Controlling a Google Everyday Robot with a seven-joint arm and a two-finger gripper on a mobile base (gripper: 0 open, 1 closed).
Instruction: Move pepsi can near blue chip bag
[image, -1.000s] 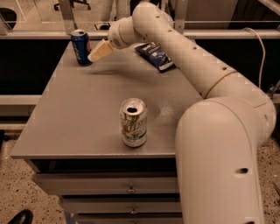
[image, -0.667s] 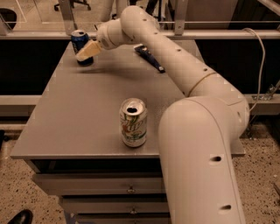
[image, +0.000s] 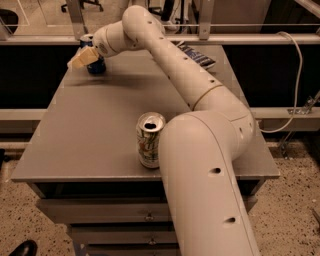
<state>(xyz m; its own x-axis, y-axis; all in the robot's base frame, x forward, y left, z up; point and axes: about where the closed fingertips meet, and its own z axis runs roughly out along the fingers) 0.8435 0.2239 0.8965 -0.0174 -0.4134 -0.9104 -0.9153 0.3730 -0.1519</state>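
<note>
Claw (image: 81, 57) half-hides pepsi can (image: 96, 66); arm (image: 172, 67) overlaps blue chip bag (image: 201, 58).

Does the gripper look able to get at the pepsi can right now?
Probably yes. The gripper sits right at the pepsi can in the far left corner of the table, with nothing between them. The white-and-green can and the blue chip bag lie well clear.

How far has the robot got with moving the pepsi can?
Just starting. Done: the gripper is right at the pepsi can on the table, far left corner. In hand: taking hold of it; I cannot tell if it has. Left: carrying the can across to the blue chip bag on the far right.
</note>
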